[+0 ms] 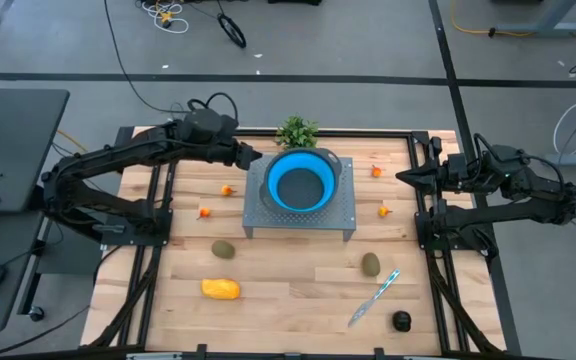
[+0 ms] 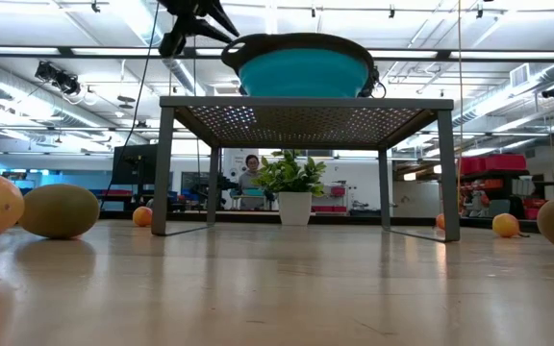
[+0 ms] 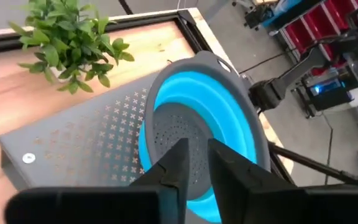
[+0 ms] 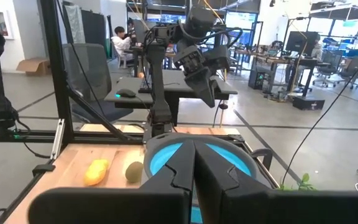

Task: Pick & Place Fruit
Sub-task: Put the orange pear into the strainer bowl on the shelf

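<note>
Left gripper [image 1: 252,156] over the blue colander's [image 1: 300,181] rim, fruit scattered on the table [image 1: 288,290].

Left jaws stand narrow with a slim gap, nothing seen between them; right gripper [image 1: 404,177] waits at 3 o'clock, jaws pressed together. From the colander on its metal stand [image 1: 300,222]: yellow-orange oblong [image 1: 220,289] at 7 o'clock, olive ovals [image 1: 223,249] at 7 and 5, black round [image 1: 401,320] at 5 beside the knife [image 1: 373,298], small orange pieces [image 1: 227,190] at 9 and 3.
</note>
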Motion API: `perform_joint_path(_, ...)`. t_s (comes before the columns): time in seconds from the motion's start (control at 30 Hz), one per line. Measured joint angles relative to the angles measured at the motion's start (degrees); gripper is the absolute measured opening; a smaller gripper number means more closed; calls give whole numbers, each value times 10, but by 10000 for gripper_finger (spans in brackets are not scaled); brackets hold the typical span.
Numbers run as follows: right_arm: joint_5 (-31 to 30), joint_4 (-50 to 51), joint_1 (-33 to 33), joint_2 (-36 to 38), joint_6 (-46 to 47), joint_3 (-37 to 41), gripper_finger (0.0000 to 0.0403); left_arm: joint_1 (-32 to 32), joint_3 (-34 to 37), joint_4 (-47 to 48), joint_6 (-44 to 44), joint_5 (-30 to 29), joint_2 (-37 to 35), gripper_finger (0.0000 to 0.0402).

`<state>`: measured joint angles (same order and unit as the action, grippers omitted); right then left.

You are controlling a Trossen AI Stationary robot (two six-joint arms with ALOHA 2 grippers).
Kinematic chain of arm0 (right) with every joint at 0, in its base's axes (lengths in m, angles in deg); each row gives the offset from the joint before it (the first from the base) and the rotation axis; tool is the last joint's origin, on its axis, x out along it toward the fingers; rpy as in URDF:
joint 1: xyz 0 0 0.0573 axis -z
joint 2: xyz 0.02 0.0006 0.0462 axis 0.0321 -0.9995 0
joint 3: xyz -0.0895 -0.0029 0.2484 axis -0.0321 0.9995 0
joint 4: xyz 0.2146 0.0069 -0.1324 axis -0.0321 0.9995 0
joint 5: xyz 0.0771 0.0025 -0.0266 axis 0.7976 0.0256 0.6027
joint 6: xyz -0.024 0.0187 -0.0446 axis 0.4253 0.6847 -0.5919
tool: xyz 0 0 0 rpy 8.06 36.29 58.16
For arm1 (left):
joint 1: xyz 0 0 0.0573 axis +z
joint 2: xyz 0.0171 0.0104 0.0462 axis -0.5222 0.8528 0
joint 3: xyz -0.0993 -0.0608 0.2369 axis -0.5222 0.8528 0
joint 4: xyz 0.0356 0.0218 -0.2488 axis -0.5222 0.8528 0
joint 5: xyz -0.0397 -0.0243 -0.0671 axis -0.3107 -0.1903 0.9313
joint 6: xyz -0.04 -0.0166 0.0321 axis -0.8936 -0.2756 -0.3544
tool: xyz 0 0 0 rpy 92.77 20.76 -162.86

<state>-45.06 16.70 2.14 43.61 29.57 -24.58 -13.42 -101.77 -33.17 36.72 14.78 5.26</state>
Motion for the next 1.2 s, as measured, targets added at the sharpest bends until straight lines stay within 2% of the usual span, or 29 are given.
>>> perform_joint_path(0.17, 0, 0, 0, 0, 0, 0, 15, 0, 0, -33, 60, -21, -2, 37)
perform_joint_path(0.4, 0, 0, 0, 0, 0, 0, 15, 0, 0, -88, 121, -21, -2, 11)
perform_joint_path(0.6, 0, 0, 0, 0, 0, 0, 15, 0, 0, -89, 158, 8, -2, 6)
perform_joint_path(0.77, 0, 0, 0, 0, 0, 0, 15, -8, 0, -103, 176, 7, -2, 5)
perform_joint_path(0.87, 0, 0, 0, 0, 0, 0, 15, -22, 0, -125, 205, 6, -2, 4)
perform_joint_path(1.07, -1, 21, 0, -1, 0, 0, 15, -78, -1, -146, 303, -46, -15, 3)
perform_joint_path(1.2, -16, 33, 0, -5, 0, 0, 15, -112, 0, -143, 333, -74, -26, 4)
